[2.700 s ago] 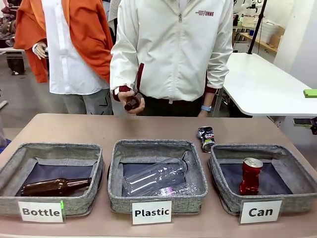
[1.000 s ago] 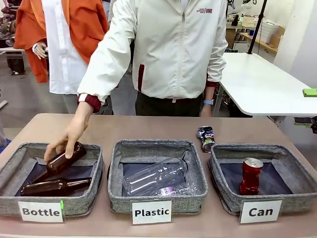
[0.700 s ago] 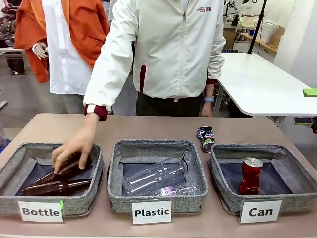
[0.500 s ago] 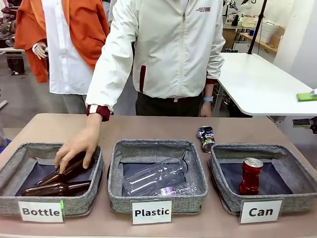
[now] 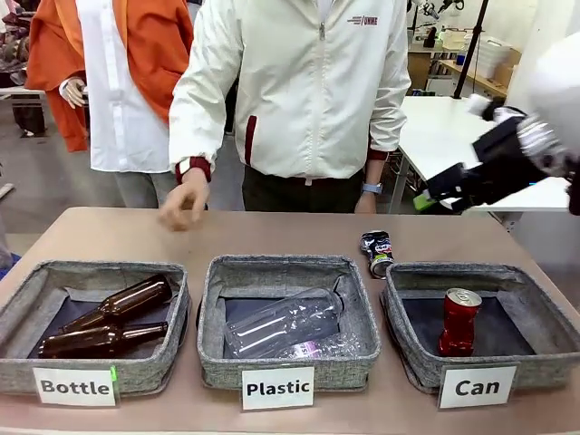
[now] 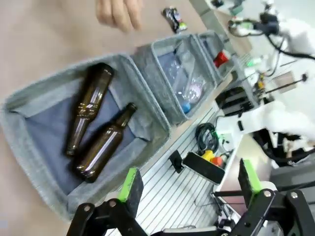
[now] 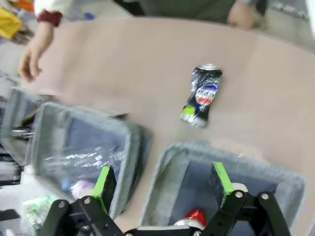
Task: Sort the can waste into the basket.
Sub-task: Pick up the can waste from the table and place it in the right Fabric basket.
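Note:
A crushed dark blue-black can (image 5: 376,252) lies on the table just behind the grey basket (image 5: 471,273) labelled "Can". A dented red can (image 5: 459,321) stands inside that basket. My right gripper (image 5: 433,195) hangs open and empty, high above the table's far right. In the right wrist view the right gripper (image 7: 162,183) hovers over the basket's rim (image 7: 197,150), with the dark can (image 7: 202,96) ahead and the red can (image 7: 194,216) below. In the left wrist view, my left gripper (image 6: 189,182) is open and empty, near the table's front edge by the "Bottle" basket.
Two brown bottles (image 5: 109,317) lie in the "Bottle" basket (image 5: 91,272). Clear plastic bottles (image 5: 285,326) fill the "Plastic" basket (image 5: 281,265). A person stands at the far side, one hand (image 5: 186,201) over the table's back left.
The person laid a second brown bottle in the "Bottle" basket, let go and drew the hand back. My right arm has swung into the front view from the right.

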`<state>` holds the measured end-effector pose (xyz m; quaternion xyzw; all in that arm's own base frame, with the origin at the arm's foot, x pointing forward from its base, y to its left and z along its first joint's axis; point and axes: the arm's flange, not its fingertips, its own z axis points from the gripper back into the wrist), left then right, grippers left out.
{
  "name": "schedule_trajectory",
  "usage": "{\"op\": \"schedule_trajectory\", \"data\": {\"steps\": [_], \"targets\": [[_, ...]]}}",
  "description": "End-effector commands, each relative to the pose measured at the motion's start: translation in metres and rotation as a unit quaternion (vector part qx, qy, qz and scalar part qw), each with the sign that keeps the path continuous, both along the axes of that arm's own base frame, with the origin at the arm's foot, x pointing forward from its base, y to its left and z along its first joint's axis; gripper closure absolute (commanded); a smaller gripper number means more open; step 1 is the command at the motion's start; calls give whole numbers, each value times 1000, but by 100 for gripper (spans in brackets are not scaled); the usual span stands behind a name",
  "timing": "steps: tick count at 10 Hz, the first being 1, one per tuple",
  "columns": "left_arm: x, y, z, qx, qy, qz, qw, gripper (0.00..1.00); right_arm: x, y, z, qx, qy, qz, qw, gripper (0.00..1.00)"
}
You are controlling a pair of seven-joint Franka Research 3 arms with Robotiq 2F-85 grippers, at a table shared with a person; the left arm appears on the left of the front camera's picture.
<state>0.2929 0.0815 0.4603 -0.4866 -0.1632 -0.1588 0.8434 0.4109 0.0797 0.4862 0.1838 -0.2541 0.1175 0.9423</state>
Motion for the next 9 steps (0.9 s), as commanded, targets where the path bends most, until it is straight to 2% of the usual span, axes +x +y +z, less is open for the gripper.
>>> {"op": "schedule_trajectory", "data": {"steps": [1,2,4,5,6,7,9], "targets": [[7,-33,-3,14,9,-10,1000,0,33,26,-24,-37,-25,-46,998,0],[13,-52,-9,7,9,-24,1000,0,0,0,0,0,0,0,1000,0],[21,-78,-16,-3,-26,-21,999,0,0,0,0,0,0,0,1000,0],[23,-82,-17,-12,-25,17,999,0,16,15,-16,-22,-15,-2,1000,0],[29,-64,-2,8,-10,-33,999,0,28,16,-27,-56,5,-23,998,0],[29,-64,-2,8,-10,-33,999,0,67,29,-48,-72,33,-47,996,0],[29,-64,-2,8,-10,-33,999,0,117,42,-72,-88,66,-64,992,0]]}}
